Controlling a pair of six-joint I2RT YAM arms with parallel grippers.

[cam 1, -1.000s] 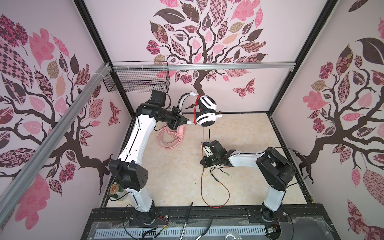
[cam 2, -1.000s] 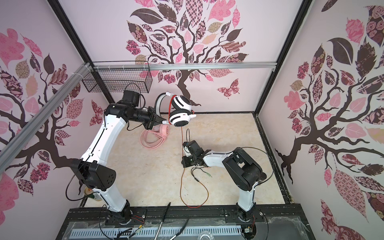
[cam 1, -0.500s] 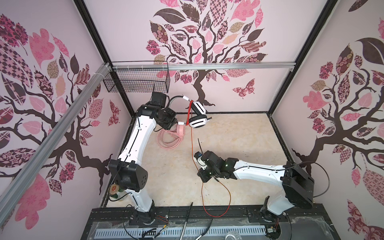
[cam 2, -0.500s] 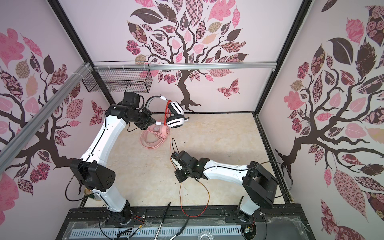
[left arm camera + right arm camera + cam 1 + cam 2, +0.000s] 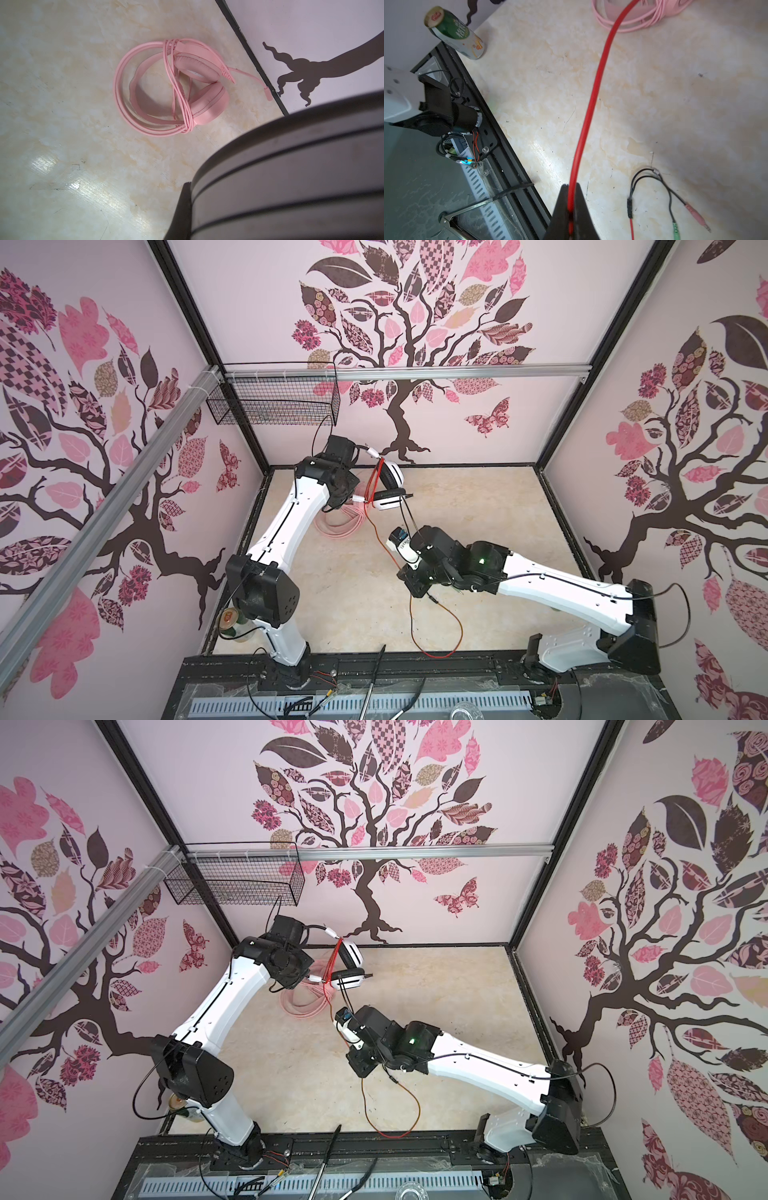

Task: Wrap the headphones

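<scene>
- The left pincer (image 5: 352, 491) is clenching the white-and-black headset (image 5: 390, 479), holding it in the air above the counter (image 5: 478, 510), near the back wall.
- The right pincer (image 5: 570, 188) is gripping the orange-red cord (image 5: 592, 104), lower and nearer to the front.
- The pink headset (image 5: 207, 104) is lying on the counter with its cord wound around it, just below the left pincer.

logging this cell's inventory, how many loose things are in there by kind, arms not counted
headsets: 2 (pink headset, white-and-black headset with red cord)
drink cans: 2
wire basket: 1
total: 5
</scene>
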